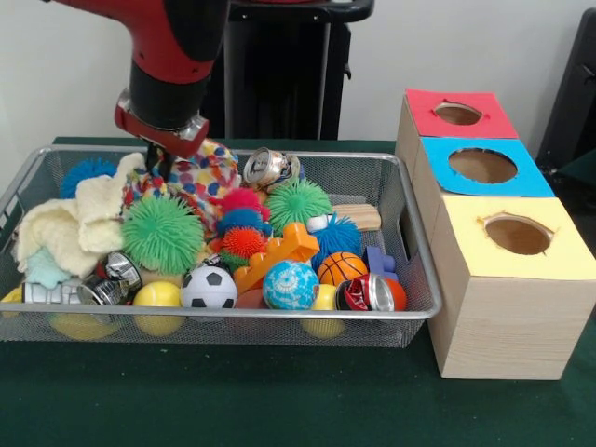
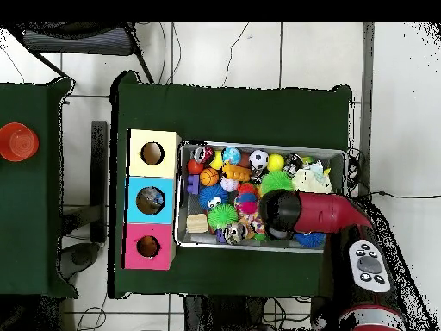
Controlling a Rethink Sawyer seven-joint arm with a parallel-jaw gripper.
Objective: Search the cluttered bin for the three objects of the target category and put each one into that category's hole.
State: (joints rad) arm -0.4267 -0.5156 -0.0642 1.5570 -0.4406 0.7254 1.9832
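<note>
A wire mesh bin holds a jumble of balls, cans, cloths and blocks. My gripper reaches down into the bin's back left, against a polka-dot cloth and above a green spiky ball. Whether it holds anything is hidden. Along the front lie a yellow ball, a soccer ball, a blue globe ball and a small basketball. A crushed can rests at the back. In the overhead view the red arm covers the gripper.
Right of the bin stands a wooden box with a red hole, a blue hole and a yellow hole. A cream cloth fills the bin's left side. An orange block and a red can lie near the front.
</note>
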